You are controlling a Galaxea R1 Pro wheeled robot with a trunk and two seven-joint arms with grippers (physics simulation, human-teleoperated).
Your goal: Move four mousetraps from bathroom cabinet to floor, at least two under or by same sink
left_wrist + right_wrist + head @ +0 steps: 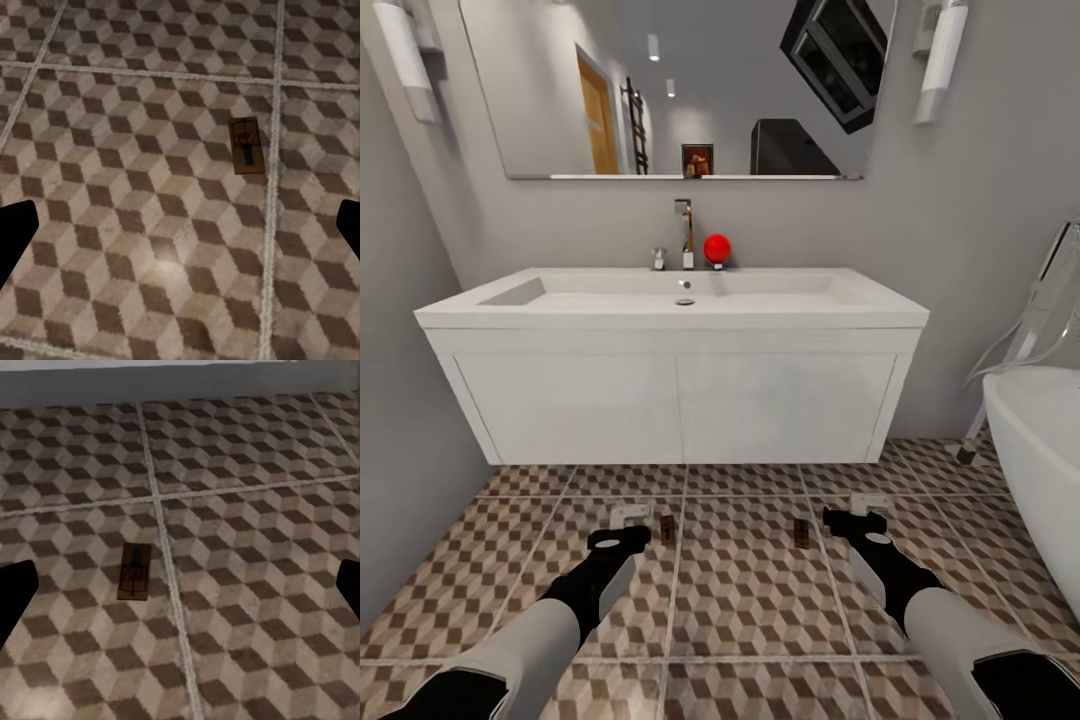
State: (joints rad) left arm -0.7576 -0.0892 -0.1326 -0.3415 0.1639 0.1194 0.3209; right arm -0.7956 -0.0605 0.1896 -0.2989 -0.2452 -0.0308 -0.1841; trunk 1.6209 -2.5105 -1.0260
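Observation:
Two mousetraps lie flat on the bathroom floor [750,590] in front of the bathroom sink [672,300]. One mousetrap [667,527] rests just right of my left gripper [628,518]. The other mousetrap [801,532] sits just left of my right gripper [860,512]. In the left wrist view a mousetrap [246,145] lies beside a grout line, ahead of the open left gripper [180,240], whose dark fingertips [15,240] stand wide apart with nothing between them. The right wrist view shows a mousetrap [136,573] on the tiles and the right gripper [180,592] open and empty.
The white two-door vanity [675,405] hangs above the tiles with a gap beneath. A chrome tap [684,232] and a red ball [717,247] stand on the basin's back edge. A white bathtub [1040,450] rises at the right and a grey wall [405,420] closes the left.

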